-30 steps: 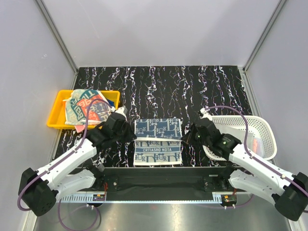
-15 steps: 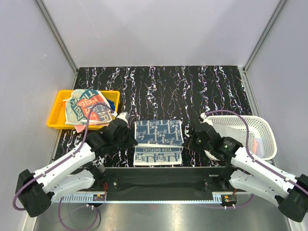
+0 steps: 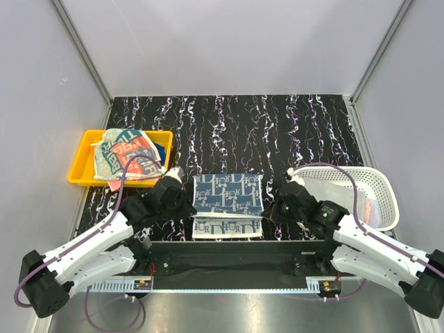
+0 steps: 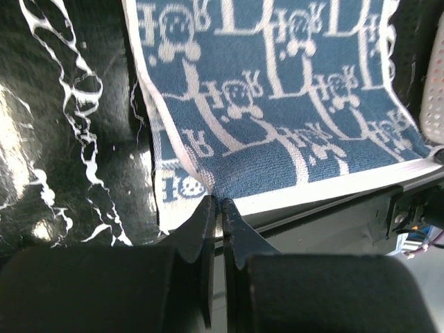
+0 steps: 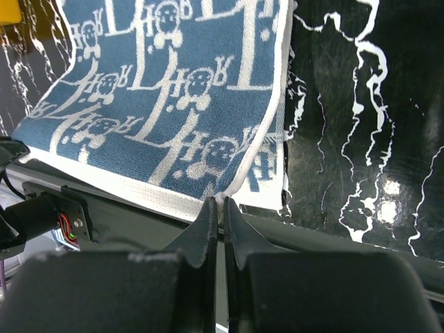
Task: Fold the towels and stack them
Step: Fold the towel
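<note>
A white towel printed in dark blue lies on the black marbled table near the front edge, its far half folded toward me. My left gripper is shut on the towel's left folded corner. My right gripper is shut on its right folded corner. Both hold the blue-patterned flap a little above the white lower layer. More towels, with red lettering, are piled in the yellow tray.
A white mesh basket stands at the right with something pink inside. The yellow tray sits at the left. The black front rail runs just below the towel. Grey walls enclose the table.
Both grippers have pulled the far edge of the towel toward the front, so the blue flap now covers most of the lower layer.
</note>
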